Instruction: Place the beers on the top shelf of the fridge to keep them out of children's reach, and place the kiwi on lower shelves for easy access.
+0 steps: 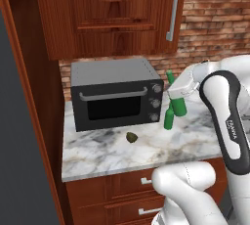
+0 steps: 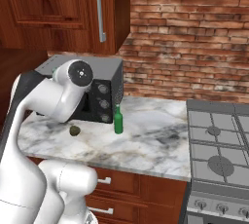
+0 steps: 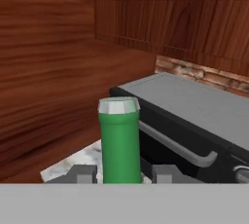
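My gripper (image 1: pixel 177 92) is shut on one beer (image 1: pixel 178 105), a green glass bottle held tilted above the counter, right of the black oven (image 1: pixel 114 94). In the hand view its capped neck (image 3: pixel 119 140) stands between my fingertips (image 3: pixel 80 173). The other beer (image 1: pixel 169 120) (image 2: pixel 117 120) stands upright on the marble counter farther back than the held one. The kiwi (image 1: pixel 131 137) (image 2: pixel 75 130) lies on the counter in front of the oven. The top shelf and lower shelves are out of view.
A plain dark grey panel (image 1: pixel 12 160) runs down the far left; I cannot tell whether it is the fridge. Wooden cabinets (image 1: pixel 112 9) hang above the oven. A gas stove (image 2: pixel 219 140) sits right of the counter (image 2: pixel 155 140), with a brick wall behind.
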You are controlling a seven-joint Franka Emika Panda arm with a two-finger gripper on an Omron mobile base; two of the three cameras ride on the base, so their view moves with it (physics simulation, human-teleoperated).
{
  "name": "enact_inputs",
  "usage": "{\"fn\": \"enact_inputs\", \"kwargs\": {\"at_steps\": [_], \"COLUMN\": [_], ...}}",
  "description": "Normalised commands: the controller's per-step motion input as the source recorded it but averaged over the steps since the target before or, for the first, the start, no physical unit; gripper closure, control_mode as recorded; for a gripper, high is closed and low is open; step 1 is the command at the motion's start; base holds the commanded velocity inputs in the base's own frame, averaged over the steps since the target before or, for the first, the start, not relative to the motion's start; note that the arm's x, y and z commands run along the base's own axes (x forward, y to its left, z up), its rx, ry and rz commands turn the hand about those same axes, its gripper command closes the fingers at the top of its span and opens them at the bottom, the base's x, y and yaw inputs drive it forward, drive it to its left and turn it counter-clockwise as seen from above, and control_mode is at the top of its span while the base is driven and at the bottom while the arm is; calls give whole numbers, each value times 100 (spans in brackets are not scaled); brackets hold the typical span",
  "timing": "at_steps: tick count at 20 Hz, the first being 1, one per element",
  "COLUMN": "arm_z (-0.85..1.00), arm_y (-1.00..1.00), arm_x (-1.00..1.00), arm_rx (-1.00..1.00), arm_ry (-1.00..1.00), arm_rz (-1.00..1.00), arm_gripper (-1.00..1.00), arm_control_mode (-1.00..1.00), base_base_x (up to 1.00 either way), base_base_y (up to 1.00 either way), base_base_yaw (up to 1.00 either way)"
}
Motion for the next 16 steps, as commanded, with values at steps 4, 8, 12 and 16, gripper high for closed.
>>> {"fn": "enact_inputs", "kwargs": {"at_steps": [4, 8, 12, 16], "arm_z": [25, 20, 0, 0], "arm_y": [15, 6, 0, 0], "arm_x": [0, -6, 0, 0], "arm_rx": [-1, 0, 0, 0], "arm_ry": [0, 1, 0, 0], "arm_rz": [0, 0, 0, 0], "arm_gripper": [100, 100, 100, 100], "arm_control_mode": [-100, -100, 100, 100], "base_base_x": [0, 0, -26, -45], "base_base_y": [0, 0, 1, 0], "base_base_yaw": [0, 0, 15, 42]}}
